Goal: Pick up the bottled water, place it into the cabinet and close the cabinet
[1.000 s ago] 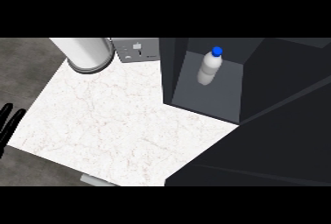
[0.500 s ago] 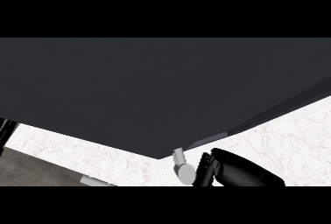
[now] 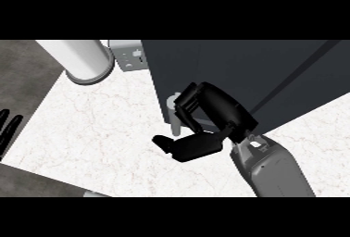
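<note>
The right hand (image 3: 205,125) curls its fingers beside the cabinet handle (image 3: 175,115) at the dark cabinet door's (image 3: 226,69) left edge. Bare marble counter (image 3: 103,129) spreads leftward, where the left hand (image 3: 7,132) rests with straight fingers at the edge. No writing is legible.

One cabinet (image 3: 273,74), one white cylinder (image 3: 80,59), one grey appliance (image 3: 128,56), two hands (image 3: 205,122) (image 3: 7,129)

Right robot hand (image 3: 205,121) at cabinet door (image 3: 239,74)

A glossy black robot hand (image 3: 205,125) with blocky segmented fingers joins a smooth grey forearm (image 3: 273,169).
</note>
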Available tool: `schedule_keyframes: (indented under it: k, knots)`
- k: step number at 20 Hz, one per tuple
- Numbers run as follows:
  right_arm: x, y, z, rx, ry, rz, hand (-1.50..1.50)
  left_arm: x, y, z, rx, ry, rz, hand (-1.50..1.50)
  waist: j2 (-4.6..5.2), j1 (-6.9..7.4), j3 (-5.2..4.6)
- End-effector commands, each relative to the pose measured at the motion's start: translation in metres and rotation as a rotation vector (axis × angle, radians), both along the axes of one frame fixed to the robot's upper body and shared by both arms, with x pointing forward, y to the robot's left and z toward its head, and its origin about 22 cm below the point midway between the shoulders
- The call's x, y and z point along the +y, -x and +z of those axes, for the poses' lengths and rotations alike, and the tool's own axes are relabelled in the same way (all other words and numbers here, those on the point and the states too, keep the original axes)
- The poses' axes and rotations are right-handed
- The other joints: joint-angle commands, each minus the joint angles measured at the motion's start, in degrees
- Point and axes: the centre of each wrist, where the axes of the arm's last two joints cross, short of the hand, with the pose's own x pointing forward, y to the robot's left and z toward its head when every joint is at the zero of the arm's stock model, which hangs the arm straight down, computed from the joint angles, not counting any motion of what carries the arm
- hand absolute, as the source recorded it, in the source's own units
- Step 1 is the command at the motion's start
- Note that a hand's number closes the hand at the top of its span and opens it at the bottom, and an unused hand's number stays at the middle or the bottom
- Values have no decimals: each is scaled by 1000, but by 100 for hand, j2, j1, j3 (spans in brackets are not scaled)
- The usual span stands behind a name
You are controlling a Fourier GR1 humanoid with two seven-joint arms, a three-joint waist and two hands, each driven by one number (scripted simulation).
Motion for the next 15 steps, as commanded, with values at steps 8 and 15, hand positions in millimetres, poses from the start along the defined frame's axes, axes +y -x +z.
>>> schedule_keyframes:
  k: [8, 15]
  knots:
    - [27, -73, 39, 63, -153, -299, -150, 6, 6, -7, 1, 25, 14, -150, -4, -81, 24]
    - [43, -80, 38, 109, -206, -332, -150, 9, 9, -12, 16, 27, 16, -150, -17, -218, 28]
